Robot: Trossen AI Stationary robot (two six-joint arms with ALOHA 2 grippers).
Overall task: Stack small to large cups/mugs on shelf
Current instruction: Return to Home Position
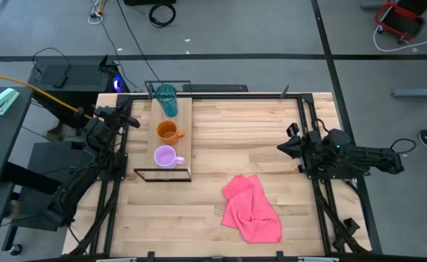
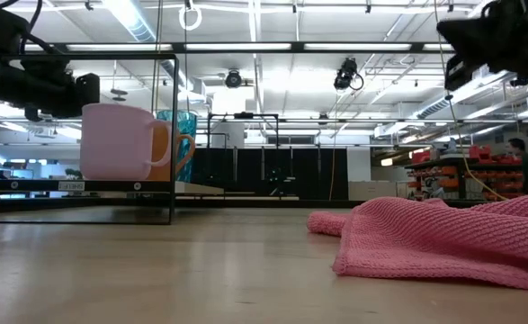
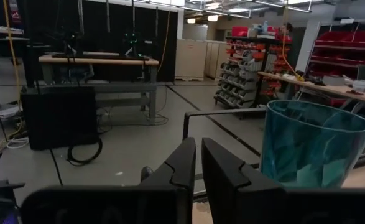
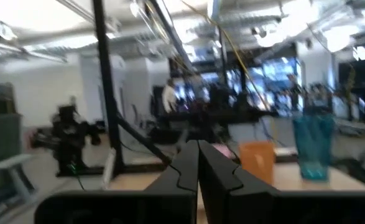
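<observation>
The shelf sits toward 10 o'clock on the table, its long side running from 12 to 6. All three vessels stand upright on it in one row, near each other but apart. The purple mug is at the 6 o'clock end, the orange mug is in the middle, and the teal tumbler is at the 12 o'clock end. Both mug handles point toward 3 o'clock. Read from 6 to 12, the row climbs from smallest to largest, so the ordering the task asks for looks complete, and nothing belonging to it lies off the shelf.

The left gripper hangs just off the shelf's 9 o'clock side, near the tumbler. Its fingers are pinched almost together around nothing. The right gripper is well apart at the table's 3 o'clock edge, pointing toward 9, with its fingers pressed together and empty. A pink cloth lies crumpled at about 5 o'clock and plays no part.

What seems left is for the arms to settle into their rest poses.
</observation>
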